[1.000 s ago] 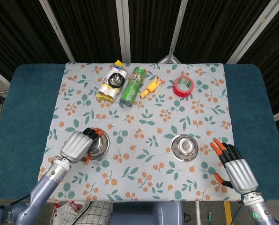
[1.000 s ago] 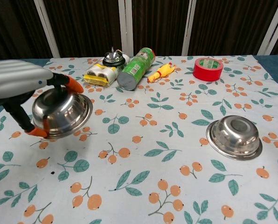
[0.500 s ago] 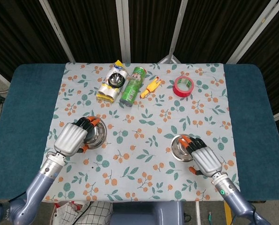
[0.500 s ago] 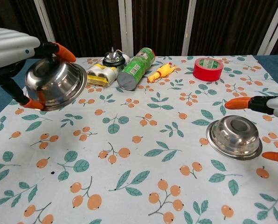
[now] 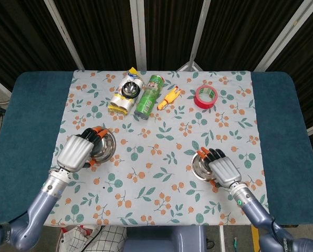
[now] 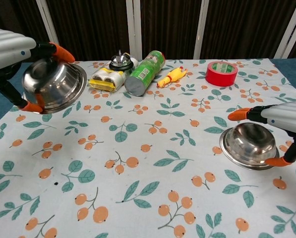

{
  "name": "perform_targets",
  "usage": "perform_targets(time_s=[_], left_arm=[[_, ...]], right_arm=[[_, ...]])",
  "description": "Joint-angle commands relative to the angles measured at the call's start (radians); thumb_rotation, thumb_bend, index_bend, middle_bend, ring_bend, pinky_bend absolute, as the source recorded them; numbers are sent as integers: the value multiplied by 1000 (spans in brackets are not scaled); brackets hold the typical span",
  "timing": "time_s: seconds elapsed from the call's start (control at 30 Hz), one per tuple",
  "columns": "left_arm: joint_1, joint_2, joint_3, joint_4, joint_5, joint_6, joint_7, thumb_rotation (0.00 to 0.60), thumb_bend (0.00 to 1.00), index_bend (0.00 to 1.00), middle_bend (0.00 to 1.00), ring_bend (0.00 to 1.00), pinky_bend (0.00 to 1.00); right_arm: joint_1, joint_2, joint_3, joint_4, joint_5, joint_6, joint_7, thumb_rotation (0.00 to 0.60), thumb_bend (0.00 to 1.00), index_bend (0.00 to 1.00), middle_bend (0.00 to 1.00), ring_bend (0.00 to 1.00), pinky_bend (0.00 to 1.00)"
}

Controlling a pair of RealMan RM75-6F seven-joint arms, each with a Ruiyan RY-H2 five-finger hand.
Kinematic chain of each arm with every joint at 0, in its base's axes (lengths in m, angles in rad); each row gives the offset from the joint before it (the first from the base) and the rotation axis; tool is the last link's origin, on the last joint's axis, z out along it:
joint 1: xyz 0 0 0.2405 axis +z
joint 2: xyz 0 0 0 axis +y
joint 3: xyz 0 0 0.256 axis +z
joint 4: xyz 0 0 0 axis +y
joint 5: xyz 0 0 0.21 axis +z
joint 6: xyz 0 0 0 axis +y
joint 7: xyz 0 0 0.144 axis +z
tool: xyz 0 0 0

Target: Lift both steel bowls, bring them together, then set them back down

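My left hand (image 5: pixel 77 152) grips one steel bowl (image 5: pixel 106 145) by its rim and holds it tilted, well above the cloth; the chest view shows this left hand (image 6: pixel 9 49) at upper left with the bowl (image 6: pixel 53 84) facing right. The second steel bowl (image 6: pixel 247 144) sits flat on the cloth at the right. My right hand (image 6: pixel 282 119) arches over that second bowl (image 5: pixel 200 164), its thumb by the near rim and a fingertip above the far rim, clear of the steel. In the head view the right hand (image 5: pixel 223 169) covers the bowl's right side.
At the back of the floral tablecloth (image 5: pixel 162 136) lie a pack of white rolls with a bell (image 5: pixel 126 90), a green can on its side (image 5: pixel 150 96), a yellow rubber chicken (image 5: pixel 169 97) and a red tape roll (image 5: pixel 205 96). Blue table edges flank the cloth.
My left hand has raised its bowl higher and further left. My right hand has come in from the right edge and settled over the second bowl, which has not moved.
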Motion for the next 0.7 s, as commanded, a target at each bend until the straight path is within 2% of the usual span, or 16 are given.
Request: perform_targets(time_s=[0.03,0.23,0.4,0.63,0.7], left_arm=[[-7,-8,-3,9,-8,-5,8,600,265,313,504,437,643],[-18,-21,-9,20,-25,-14,12,600,263,313,504,437,643],[-25,-35,-6,38,-39,-19,19,600,261,313,505,437,643],[-37,-43,-3,42,-40,-16,37,600,260,320,514,437,647],[-39,-45,-3,41,-43,-17,40,600,260,320,514,437,647]], right_arm=[[19,-8,-1,24,29,-20,-5,600,311,0,0,0,103],[34,-12,-4,40,48,-34,8,600,310,0,0,0,104],[53,-21,-9,57,61,-48,26,600,311,0,0,0,150],[70,-18,-32,54,82,-51,9,600,310,0,0,4,353],[73,-17,-34,47,93,-49,3,600,310,0,0,38,426]])
